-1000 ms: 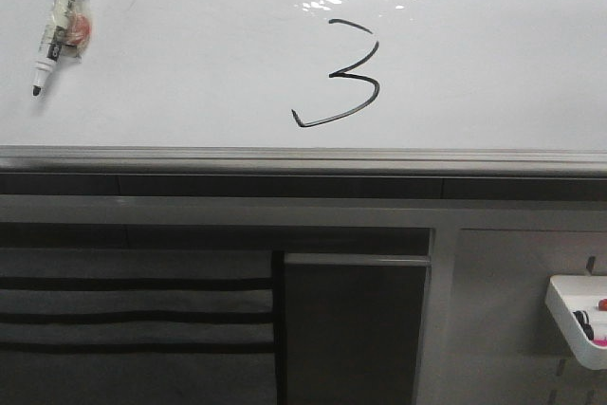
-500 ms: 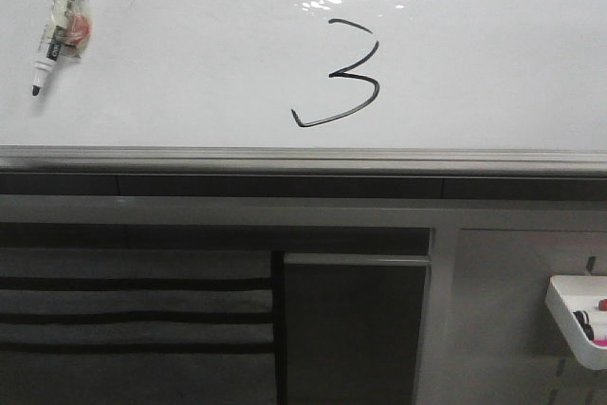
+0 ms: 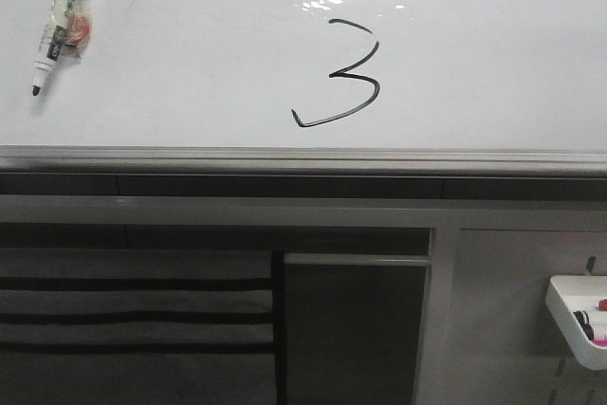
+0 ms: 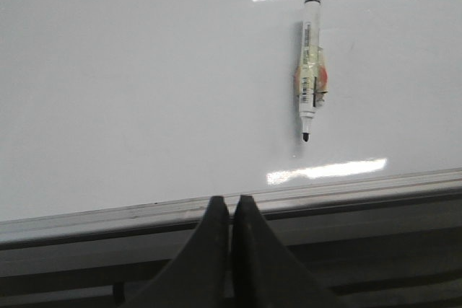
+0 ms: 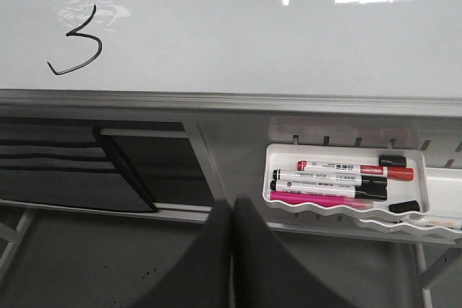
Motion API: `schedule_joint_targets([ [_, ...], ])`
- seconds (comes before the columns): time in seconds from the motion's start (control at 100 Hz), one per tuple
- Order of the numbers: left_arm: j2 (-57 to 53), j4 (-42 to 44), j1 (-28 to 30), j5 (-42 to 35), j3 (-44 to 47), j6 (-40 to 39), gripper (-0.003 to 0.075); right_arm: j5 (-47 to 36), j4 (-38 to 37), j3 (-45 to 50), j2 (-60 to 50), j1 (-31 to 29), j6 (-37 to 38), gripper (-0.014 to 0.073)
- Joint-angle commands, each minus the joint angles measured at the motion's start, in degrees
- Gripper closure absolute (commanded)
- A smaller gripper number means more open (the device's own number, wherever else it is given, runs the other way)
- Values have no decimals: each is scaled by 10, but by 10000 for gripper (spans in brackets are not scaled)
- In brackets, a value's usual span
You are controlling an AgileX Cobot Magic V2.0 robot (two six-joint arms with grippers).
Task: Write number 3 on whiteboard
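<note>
A black hand-drawn number 3 point(image 3: 343, 75) stands on the glossy whiteboard point(image 3: 190, 64), its lower tail curling left; the right wrist view also has the number 3 point(image 5: 76, 32). An uncapped white marker point(image 3: 61, 24) lies on the board at the far left, tip toward the grey edge strip, and the same marker point(image 4: 310, 66) appears in the left wrist view. My left gripper point(image 4: 231, 201) is shut and empty, over the board's edge strip, apart from the marker. My right gripper point(image 5: 232, 205) is shut and empty, below the board near the tray.
A grey metal edge strip point(image 3: 303, 158) runs along the whiteboard's near side. A small white tray point(image 5: 339, 210) with several markers hangs below it on the right. Dark slatted panels point(image 3: 133, 310) sit under the board at left.
</note>
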Motion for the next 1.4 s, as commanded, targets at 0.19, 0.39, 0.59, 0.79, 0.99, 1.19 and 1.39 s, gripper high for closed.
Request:
schedule_joint_targets([
  [0.19,-27,-2,5,-115,29,-6,738,-35,-6,-13,9,-2,0,668],
  [0.39,-27,-2,5,-115,29,-6,738,-35,-6,-13,9,-2,0,668],
  [0.59,-27,-2,5,-115,29,-6,738,-35,-6,-13,9,-2,0,668],
  [0.79,-27,-2,5,-115,29,-6,738,-35,-6,-13,9,-2,0,668],
  [0.99,-27,-2,5,-115,29,-6,738,-35,-6,-13,9,-2,0,668],
  [1.19,-27,-2,5,-115,29,-6,738,-226,0,68,-67,-41,-2,668],
  [1.39,-27,-2,5,-115,29,-6,738,-448,0,253,-147,-87,-2,668],
])
